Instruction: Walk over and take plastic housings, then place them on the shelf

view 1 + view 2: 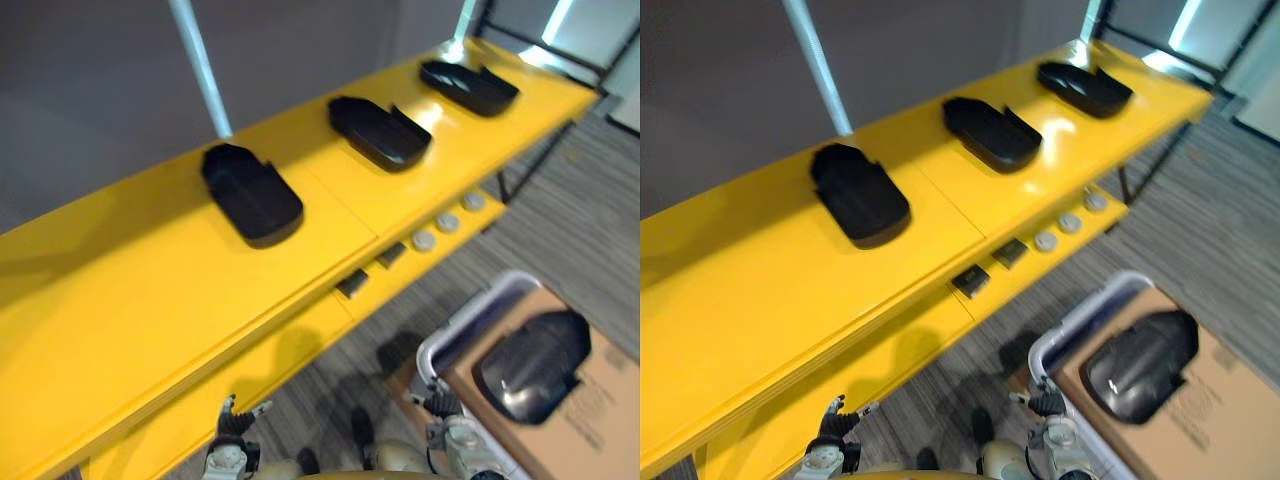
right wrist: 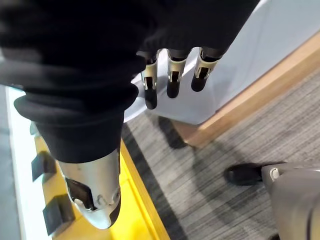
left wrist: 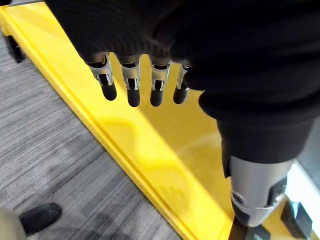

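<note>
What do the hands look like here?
Both alike: left hand and right hand have a black ribbed cover over back and wrist, silver fingers with dark rounded tips, and a thick silver thumb with dark slots near its end.

The yellow shelf (image 1: 120, 300) runs diagonally from the lower left to the upper right of the frame. Three black plastic housings lie on its top level, well apart:

- lower housing (image 1: 250, 193), left of centre
- middle housing (image 1: 380, 131), upper centre
- far housing (image 1: 468, 86), upper right

The lower ledge (image 1: 300, 345) carries two black blocks (image 1: 352, 285) and three grey discs (image 1: 448, 222) in a row.
</note>
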Motion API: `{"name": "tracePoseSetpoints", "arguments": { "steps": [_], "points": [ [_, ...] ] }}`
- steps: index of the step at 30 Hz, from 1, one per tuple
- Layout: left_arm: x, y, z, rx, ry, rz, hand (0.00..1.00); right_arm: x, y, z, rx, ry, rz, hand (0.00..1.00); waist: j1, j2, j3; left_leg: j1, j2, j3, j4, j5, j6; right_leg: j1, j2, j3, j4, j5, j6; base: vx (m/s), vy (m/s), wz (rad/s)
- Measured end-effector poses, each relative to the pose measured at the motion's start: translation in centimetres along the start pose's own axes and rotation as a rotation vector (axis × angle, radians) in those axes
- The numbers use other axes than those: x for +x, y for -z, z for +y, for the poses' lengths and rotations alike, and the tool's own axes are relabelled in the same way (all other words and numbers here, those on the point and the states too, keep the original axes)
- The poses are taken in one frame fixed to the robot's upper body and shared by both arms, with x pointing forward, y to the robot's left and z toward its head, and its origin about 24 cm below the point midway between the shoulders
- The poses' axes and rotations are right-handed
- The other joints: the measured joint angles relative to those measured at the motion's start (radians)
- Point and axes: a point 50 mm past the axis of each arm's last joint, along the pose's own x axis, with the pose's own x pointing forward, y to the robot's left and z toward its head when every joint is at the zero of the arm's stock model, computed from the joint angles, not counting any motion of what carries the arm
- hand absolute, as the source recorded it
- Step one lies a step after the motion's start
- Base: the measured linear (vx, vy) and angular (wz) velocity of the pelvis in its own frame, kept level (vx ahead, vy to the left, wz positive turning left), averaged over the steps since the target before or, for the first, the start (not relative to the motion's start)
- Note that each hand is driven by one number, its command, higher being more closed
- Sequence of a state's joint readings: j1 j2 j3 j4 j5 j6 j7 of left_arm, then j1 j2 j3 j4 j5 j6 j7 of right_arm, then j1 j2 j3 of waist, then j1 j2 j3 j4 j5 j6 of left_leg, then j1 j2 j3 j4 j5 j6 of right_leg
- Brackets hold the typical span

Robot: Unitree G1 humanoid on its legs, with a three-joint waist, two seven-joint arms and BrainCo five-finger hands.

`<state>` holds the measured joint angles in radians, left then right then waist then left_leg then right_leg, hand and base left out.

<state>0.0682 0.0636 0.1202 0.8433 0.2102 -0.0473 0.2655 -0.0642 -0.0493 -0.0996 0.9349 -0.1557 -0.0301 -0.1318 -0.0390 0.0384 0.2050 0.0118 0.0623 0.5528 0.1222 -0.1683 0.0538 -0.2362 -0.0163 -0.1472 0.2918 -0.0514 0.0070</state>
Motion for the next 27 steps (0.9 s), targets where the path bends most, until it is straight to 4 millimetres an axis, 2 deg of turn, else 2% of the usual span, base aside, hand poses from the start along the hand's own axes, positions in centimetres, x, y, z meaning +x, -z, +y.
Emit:
{"name": "tracePoseSetpoints", "arguments": {
  "steps": [1, 3, 5, 6, 7, 11, 12, 13, 14, 15, 16, 17, 18, 19, 20, 21, 22, 23, 24, 25, 27],
  "points": [
    [-0.1, 0.3, 0.1, 0.003, -0.001, 0.008, 0.00, -0.3, 0.8, 0.2, -0.004, -0.006, 0.024, 0.00, 0.000, -0.004, -0.002, 0.011, 0.012, 0.028, 0.002, 0.000, 0.000, 0.027, -0.018, -0.047, 0.097, -0.062, 0.004, -0.03, -0.005, -0.83],
    [-0.1, 0.5, 0.2, 0.012, 0.001, 0.011, 0.00, -0.6, 2.4, 0.0, -0.015, -0.003, 0.071, 0.00, -0.001, -0.021, -0.008, 0.021, 0.020, 0.063, 0.016, 0.000, -0.001, 0.116, -0.051, -0.096, 0.138, -0.130, 0.025, 0.00, -0.144, -0.62],
    [0.0, 0.3, 0.3, 0.019, 0.001, 0.006, 0.00, -0.8, 2.9, 0.1, -0.015, -0.004, 0.086, 0.00, 0.004, -0.050, -0.018, 0.018, 0.014, 0.083, 0.037, 0.002, -0.006, 0.182, -0.070, -0.122, 0.024, -0.137, 0.035, -0.01, -0.236, -0.78],
    [0.0, 0.5, 0.4, 0.025, 0.001, 0.014, 0.00, -0.8, 2.8, 0.0, -0.020, -0.005, 0.087, 0.00, 0.006, -0.061, -0.020, 0.020, 0.011, 0.076, 0.039, 0.007, -0.016, 0.220, -0.053, -0.120, -0.078, -0.130, 0.019, -0.05, -0.260, -1.17],
    [-0.2, 0.5, -0.4, 0.023, 0.022, 0.020, 0.00, -0.6, 2.8, -0.4, -0.030, 0.002, 0.090, 0.00, 0.004, -0.046, -0.021, 0.020, 0.027, 0.080, 0.047, 0.010, -0.021, 0.253, -0.024, -0.083, -0.159, -0.085, 0.001, -0.05, -0.243, -1.14],
    [-0.5, -0.3, -2.2, 0.037, 0.077, -0.009, 0.00, -1.1, 4.3, -1.0, -0.032, 0.018, 0.134, 0.00, 0.000, -0.042, -0.025, 0.062, 0.076, 0.089, 0.094, 0.001, -0.064, 0.292, 0.021, 0.013, -0.210, -0.049, -0.019, -0.03, -0.160, -0.89],
    [-0.5, -0.3, -2.2, 0.036, 0.078, -0.010, 0.00, -1.2, 4.7, -1.2, -0.024, 0.024, 0.144, 0.00, 0.001, -0.042, -0.024, 0.058, 0.115, 0.101, 0.167, -0.017, -0.088, 0.292, 0.036, 0.048, -0.210, -0.048, -0.023, -0.04, -0.109, -0.75],
    [-0.5, -0.2, -2.1, 0.036, 0.078, -0.007, 0.00, -1.3, 4.8, -1.3, -0.021, 0.028, 0.148, 0.00, 0.001, -0.042, -0.024, 0.051, 0.137, 0.109, 0.218, -0.024, -0.094, 0.294, 0.044, 0.073, -0.209, -0.047, -0.027, -0.04, -0.130, -1.11],
    [-0.5, 0.0, -2.0, 0.035, 0.078, 0.000, 0.00, -1.3, 4.9, -1.4, -0.021, 0.031, 0.151, 0.00, 0.005, -0.041, -0.023, 0.025, 0.190, 0.107, 0.355, -0.028, -0.092, 0.298, 0.056, 0.121, -0.203, -0.049, -0.034, -0.02, -0.111, -1.27],
    [-0.8, 0.6, -2.2, 0.033, 0.088, 0.015, 0.00, -1.3, 4.8, -1.9, -0.028, 0.041, 0.145, 0.00, 0.007, -0.025, -0.016, -0.006, 0.241, 0.073, 0.506, -0.018, -0.078, 0.301, 0.073, 0.173, -0.179, -0.058, -0.044, 0.00, -0.098, -1.30],
    [-1.0, 0.9, -2.4, 0.030, 0.094, 0.025, 0.00, -1.3, 4.9, -2.0, -0.031, 0.044, 0.144, 0.00, 0.006, -0.015, -0.014, -0.024, 0.258, 0.038, 0.571, -0.008, -0.062, 0.301, 0.084, 0.203, -0.164, -0.066, -0.052, 0.02, -0.020, -1.26],
    [-1.4, 1.5, -2.9, 0.022, 0.111, 0.045, 0.00, -1.3, 4.9, -2.5, -0.037, 0.055, 0.144, 0.00, 0.004, -0.005, -0.010, -0.078, 0.240, -0.080, 0.622, -0.036, -0.066, 0.303, 0.089, 0.248, -0.135, -0.080, -0.052, 0.08, 0.098, -1.22],
    [-1.4, 1.3, -3.1, 0.017, 0.112, 0.041, 0.00, -1.4, 5.3, -3.0, -0.047, 0.072, 0.159, 0.00, 0.008, -0.001, -0.009, -0.102, 0.181, -0.197, 0.589, -0.071, -0.092, 0.300, 0.082, 0.299, -0.118, -0.084, -0.054, 0.08, 0.106, -1.23],
    [-1.4, 1.3, -3.0, 0.018, 0.110, 0.040, 0.00, -1.4, 5.4, -3.1, -0.049, 0.079, 0.165, 0.00, 0.010, 0.000, -0.009, -0.111, 0.151, -0.252, 0.558, -0.082, -0.102, 0.300, 0.078, 0.326, -0.118, -0.086, -0.057, 0.09, 0.184, -1.32],
    [-1.4, 1.4, -2.8, 0.019, 0.105, 0.040, 0.00, -1.4, 5.5, -3.1, -0.049, 0.083, 0.167, 0.00, 0.015, 0.000, -0.009, -0.120, 0.090, -0.361, 0.461, -0.090, -0.116, 0.292, 0.073, 0.375, -0.120, -0.085, -0.053, 0.03, 0.137, -1.25],
    [-1.4, 1.4, -2.8, 0.021, 0.104, 0.040, 0.00, -1.5, 5.6, -3.1, -0.048, 0.084, 0.169, 0.00, 0.018, 0.004, -0.013, -0.112, 0.056, -0.433, 0.369, -0.084, -0.125, 0.282, 0.075, 0.399, -0.120, -0.087, -0.043, 0.04, 0.210, -1.37],
    [-1.5, 1.4, -3.0, 0.022, 0.109, 0.040, 0.00, -1.7, 6.0, -3.5, -0.055, 0.092, 0.177, 0.00, 0.019, 0.021, -0.022, -0.104, 0.053, -0.492, 0.250, -0.060, -0.134, 0.275, 0.085, 0.412, -0.121, -0.097, -0.026, 0.03, 0.159, -0.90],
    [-1.5, 1.4, -3.1, 0.024, 0.113, 0.040, 0.00, -1.8, 6.3, -3.8, -0.058, 0.098, 0.185, 0.00, 0.018, 0.036, -0.031, -0.099, 0.062, -0.500, 0.203, -0.031, -0.125, 0.275, 0.095, 0.414, -0.121, -0.100, -0.021, 0.13, 0.259, -0.60],
    [-1.4, 1.5, -2.8, 0.034, 0.110, 0.042, 0.00, -2.3, 7.3, -3.6, -0.050, 0.099, 0.214, 0.00, 0.016, 0.023, -0.042, -0.078, 0.055, -0.487, 0.177, 0.004, -0.114, 0.280, 0.079, 0.420, -0.110, -0.114, 0.000, 0.18, 0.254, -0.18],
    [-1.2, 1.5, -2.5, 0.043, 0.105, 0.042, 0.00, -2.8, 8.2, -3.4, -0.028, 0.100, 0.239, 0.00, 0.013, -0.006, -0.052, -0.060, 0.032, -0.475, 0.139, 0.008, -0.105, 0.284, 0.049, 0.402, -0.117, -0.123, 0.017, 0.20, 0.236, -0.07],
    [-1.1, 1.6, -2.3, 0.057, 0.103, 0.043, 0.00, -3.1, 8.7, -2.8, -0.004, 0.094, 0.256, 0.00, 0.013, -0.029, -0.064, -0.037, 0.000, -0.464, 0.085, 0.024, -0.090, 0.283, 0.012, 0.379, -0.126, -0.121, 0.024, 0.18, 0.139, -0.02]
  ]
}}
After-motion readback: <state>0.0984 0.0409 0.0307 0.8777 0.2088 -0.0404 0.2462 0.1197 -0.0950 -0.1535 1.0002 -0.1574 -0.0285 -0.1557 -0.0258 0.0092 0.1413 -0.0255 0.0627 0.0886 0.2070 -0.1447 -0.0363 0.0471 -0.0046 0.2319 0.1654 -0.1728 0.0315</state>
